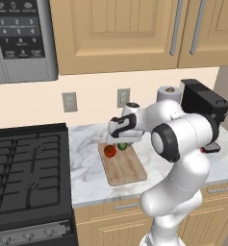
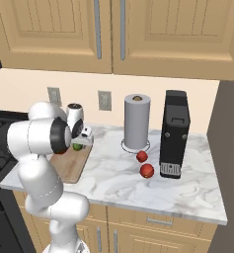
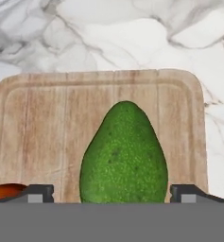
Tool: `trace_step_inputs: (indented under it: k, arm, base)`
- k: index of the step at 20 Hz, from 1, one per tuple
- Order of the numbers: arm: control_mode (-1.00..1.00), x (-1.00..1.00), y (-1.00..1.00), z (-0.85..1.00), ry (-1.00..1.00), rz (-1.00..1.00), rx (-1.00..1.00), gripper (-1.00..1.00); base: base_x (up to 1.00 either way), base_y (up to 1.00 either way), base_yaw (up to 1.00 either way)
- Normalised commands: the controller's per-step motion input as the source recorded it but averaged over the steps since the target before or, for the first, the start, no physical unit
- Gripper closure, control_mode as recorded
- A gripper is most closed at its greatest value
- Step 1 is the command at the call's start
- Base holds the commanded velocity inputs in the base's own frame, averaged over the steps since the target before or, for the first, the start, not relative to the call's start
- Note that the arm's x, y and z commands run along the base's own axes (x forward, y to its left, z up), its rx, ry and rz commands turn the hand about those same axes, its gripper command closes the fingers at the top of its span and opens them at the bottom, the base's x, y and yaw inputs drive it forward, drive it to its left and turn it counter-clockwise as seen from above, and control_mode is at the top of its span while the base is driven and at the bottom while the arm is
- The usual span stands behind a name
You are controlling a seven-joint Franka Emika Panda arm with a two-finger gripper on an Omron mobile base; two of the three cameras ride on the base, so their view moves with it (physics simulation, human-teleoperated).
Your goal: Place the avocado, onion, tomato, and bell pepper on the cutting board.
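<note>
We see the green pebbled avocado (image 3: 124, 153) lying on the light-brown wooden cutting board (image 3: 42, 123), gripper (image 3: 112, 193) fingers spread wide either side of it, reddish round vegetable (image 1: 109, 151) beside it on the board

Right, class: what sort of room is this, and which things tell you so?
A home kitchen, most likely: a black gas stove beside a white marble counter, light wooden wall cabinets above, and a white paper towel roll by a black coffee machine.

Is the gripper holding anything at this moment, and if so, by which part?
Nothing is held. The gripper is open, its fingertips clear of the avocado on both sides; the avocado lies on the cutting board.
</note>
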Motion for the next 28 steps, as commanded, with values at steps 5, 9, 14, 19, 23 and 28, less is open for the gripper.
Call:
trace_step_inputs:
  k: [5,9,14,19,23,28]
  arm:
    - [-1.0,-0.34,0.02,0.42,-0.17,0.0,0.0,-1.0]
    - [-1.0,-0.27,0.0,0.48,-0.14,0.0,0.0,-1.0]
    - [-1.0,-0.47,0.0,0.52,-0.14,0.0,0.0,-1.0]
    - [-1.0,-0.87,-0.31,0.48,-0.18,0.02,0.0,-1.0]
    - [-1.0,-0.86,-0.42,0.44,-0.12,-0.03,0.0,-1.0]
    - [-1.0,-0.51,-0.55,0.34,-0.03,-0.21,0.0,-1.0]
  base:
    - [0.0,0.0,0.0]
    - [0.0,0.0,0.0]
    - [0.0,0.0,0.0]
    - [0.0,0.0,0.0]
    - [0.0,0.0,0.0]
    - [0.0,0.0,0.0]
